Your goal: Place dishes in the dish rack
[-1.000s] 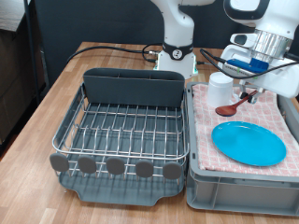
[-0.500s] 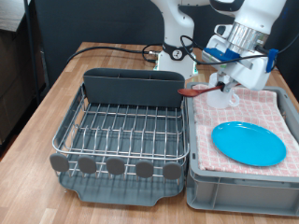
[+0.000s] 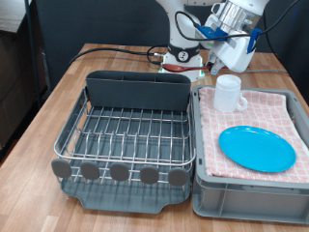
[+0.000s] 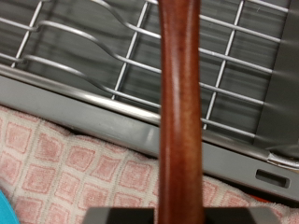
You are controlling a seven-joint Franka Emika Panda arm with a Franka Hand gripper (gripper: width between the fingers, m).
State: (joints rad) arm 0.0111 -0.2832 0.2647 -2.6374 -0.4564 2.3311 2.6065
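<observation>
Gripper: my gripper (image 3: 220, 64) is high at the exterior view's top right, above the far edge of the bin (image 3: 246, 198) and just behind the mug (image 3: 227, 94).
Gripper state: my fingers stand nearly closed, holding the spoon. The wrist view shows them at its bottom edge, on both sides of the spoon.
Spoon: in the wrist view the brown wooden spoon (image 4: 179, 112) runs as a long straight bar through the middle of the picture, very close to the camera and blurred. Under it I see the border where rack and bin meet. In the exterior view the spoon shows at the top, held by my gripper near the robot base.
Rack: the dish rack (image 3: 68, 135) sits on the wooden table (image 3: 58, 87), at the exterior view's left of the bin and touching it side by side. Its tall grey back part (image 3: 135, 89) is at the far end and the row of round tabs (image 3: 119, 172) at the near end. I see no dish on its wire grid (image 4: 93, 56).
Mug: the white mug stands upside down on the pink checked cloth (image 3: 280, 106) in the bin, at the far end and near the side next to the rack.
Plate: the light-blue plate (image 3: 257, 148) lies flat on the same cloth, nearer to the camera than the mug and apart from it.
Wrist view, below the spoon: the grey rim of the bin (image 4: 112, 107) crosses the picture, with the wires on one side and the checked cloth (image 4: 75, 168) on the other.
</observation>
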